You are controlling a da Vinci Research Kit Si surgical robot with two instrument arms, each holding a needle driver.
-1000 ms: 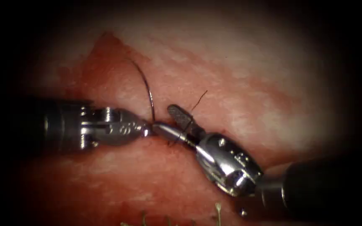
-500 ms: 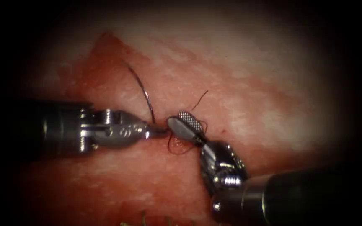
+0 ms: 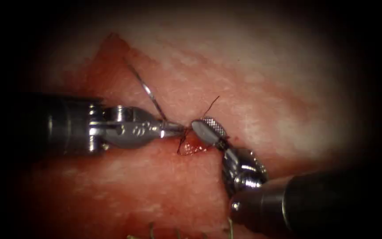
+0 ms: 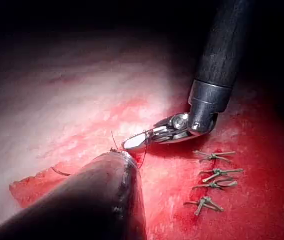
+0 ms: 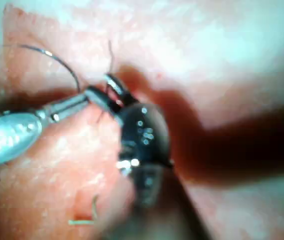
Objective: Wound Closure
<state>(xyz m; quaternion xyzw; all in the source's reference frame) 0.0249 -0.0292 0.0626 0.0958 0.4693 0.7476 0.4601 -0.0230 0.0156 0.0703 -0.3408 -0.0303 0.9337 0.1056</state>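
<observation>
Currently my left tool (image 3: 173,129) comes in level from the left, jaws closed on the needle (image 3: 149,93) at its lower end. From the grip the needle arcs up and to the left, clear above the tissue (image 3: 261,88); I cannot see any part of it buried. In the right wrist view the same curve (image 5: 57,60) stands off the surface, held by the left tool (image 5: 74,105).

My right tool (image 3: 208,130) enters from lower right, its tip nearly meeting the left tool's tip. Jaws are parted, with a gap between them. Dark thread (image 3: 184,144) loops just below the two tips, and a short free end (image 3: 211,105) sticks up beside the right tool's tip.

Edges and room: I see no long cut beneath the tools, only a small red wet spot just below the tips. Paler open tissue lies above and right of the tips. Room between the tips is very tight.

Around: in the left wrist view, finished stitches with cut ends of thread (image 4: 214,175) lie in a row near the right tool (image 4: 137,142), apart from it. My left shaft (image 4: 97,200) blocks the near ground there.
</observation>
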